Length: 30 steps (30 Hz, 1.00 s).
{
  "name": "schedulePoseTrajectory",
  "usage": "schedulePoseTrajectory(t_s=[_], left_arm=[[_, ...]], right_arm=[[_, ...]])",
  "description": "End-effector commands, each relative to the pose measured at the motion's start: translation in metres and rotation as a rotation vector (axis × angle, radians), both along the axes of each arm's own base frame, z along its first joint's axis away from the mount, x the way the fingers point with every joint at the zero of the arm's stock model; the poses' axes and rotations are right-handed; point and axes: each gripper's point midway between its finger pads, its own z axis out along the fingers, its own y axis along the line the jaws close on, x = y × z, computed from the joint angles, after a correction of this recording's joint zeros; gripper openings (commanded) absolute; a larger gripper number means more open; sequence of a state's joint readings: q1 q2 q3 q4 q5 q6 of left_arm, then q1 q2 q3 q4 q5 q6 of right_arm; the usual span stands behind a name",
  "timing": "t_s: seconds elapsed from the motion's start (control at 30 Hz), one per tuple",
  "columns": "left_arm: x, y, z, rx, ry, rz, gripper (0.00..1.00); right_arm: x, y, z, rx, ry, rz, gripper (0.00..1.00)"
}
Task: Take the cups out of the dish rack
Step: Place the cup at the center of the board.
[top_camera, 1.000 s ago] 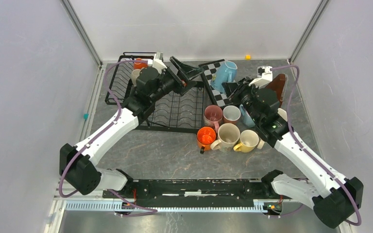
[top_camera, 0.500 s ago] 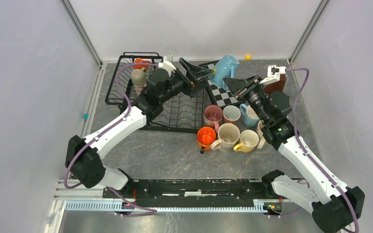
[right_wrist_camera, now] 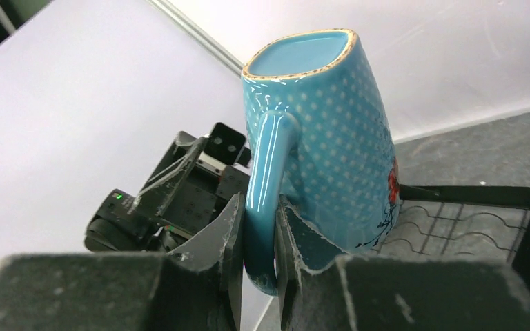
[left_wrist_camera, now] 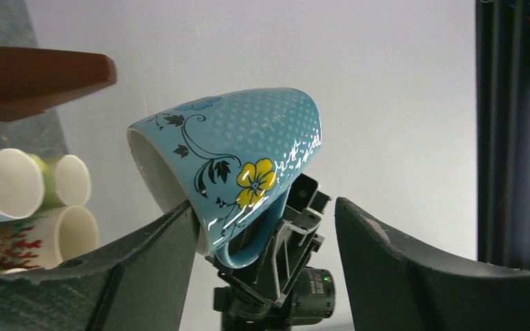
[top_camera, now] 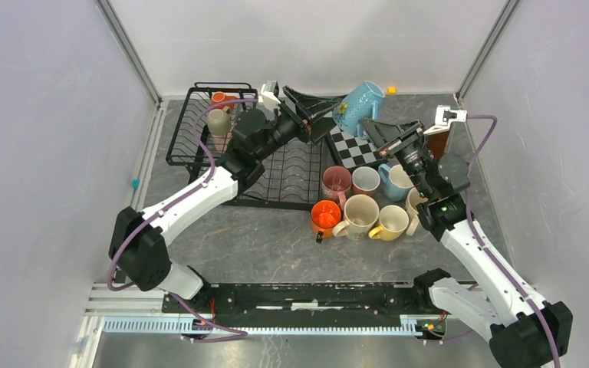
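My right gripper [top_camera: 368, 127] is shut on the handle of a light blue flowered cup [top_camera: 359, 103] and holds it tilted in the air above the checkerboard; the grip shows in the right wrist view [right_wrist_camera: 261, 203]. My left gripper [top_camera: 331, 115] is open, its jaws spread either side of that cup [left_wrist_camera: 248, 138], the left finger [left_wrist_camera: 152, 262] close to its rim. The black dish rack [top_camera: 276, 180] lies at the left. Its basket part holds an orange cup [top_camera: 218, 98] and a beige cup [top_camera: 217, 121]. Several cups stand on the table, among them pink [top_camera: 336, 182], orange [top_camera: 325, 217], cream [top_camera: 360, 215] and yellow [top_camera: 389, 222].
A black-and-white checkerboard [top_camera: 357, 147] lies under the raised cup. A brown block [top_camera: 439, 136] stands at the back right. A small orange piece [top_camera: 391, 90] lies by the back wall. Grey walls close in on both sides.
The right gripper has raised the blue cup higher above the checkerboard and tilted it up and back. The left gripper has swung right, to the cup.
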State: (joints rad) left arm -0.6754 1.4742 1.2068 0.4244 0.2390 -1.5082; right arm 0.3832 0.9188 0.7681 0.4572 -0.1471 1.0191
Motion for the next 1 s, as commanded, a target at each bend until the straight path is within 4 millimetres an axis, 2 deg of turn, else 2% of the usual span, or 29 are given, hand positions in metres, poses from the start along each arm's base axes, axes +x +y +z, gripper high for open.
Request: schedulePoseTrajectory(t_s=[0.0,0.13,0.3,0.37,0.57,0.77,0.87,0.97], left_arm=[[-0.026,-0.011,0.053,-0.187,-0.062,-0.110,0.76],[-0.032,-0.016,0.060,-0.248,-0.056,-0.130,0.69],[-0.037,-0.015,0.073,-0.320,-0.069,-0.132,0.51],[-0.038,-0.014,0.077,-0.339,-0.081,-0.124,0.42],[-0.040,-0.019,0.082,-0.335,-0.115,-0.123,0.03],[-0.040,-0.028,0.075,-0.272,-0.138,-0.123,0.02],[-0.043,-0.029,0.079,-0.241,-0.167,-0.123,0.02],[-0.045,-0.027,0.079,-0.206,-0.196,-0.108,0.02]], right_arm=[[-0.030,0.003,0.042,0.132,-0.163,0.109,0.00],[-0.033,0.003,0.038,0.182,-0.157,0.143,0.00],[-0.036,-0.002,0.032,0.221,-0.148,0.140,0.00],[-0.037,-0.004,0.031,0.234,-0.148,0.136,0.00],[-0.042,-0.006,0.027,0.233,-0.142,0.134,0.00],[-0.038,-0.006,0.014,0.137,-0.106,0.096,0.01],[-0.033,-0.008,0.006,0.054,-0.068,0.052,0.11],[-0.033,-0.013,0.000,0.013,-0.057,0.014,0.28]])
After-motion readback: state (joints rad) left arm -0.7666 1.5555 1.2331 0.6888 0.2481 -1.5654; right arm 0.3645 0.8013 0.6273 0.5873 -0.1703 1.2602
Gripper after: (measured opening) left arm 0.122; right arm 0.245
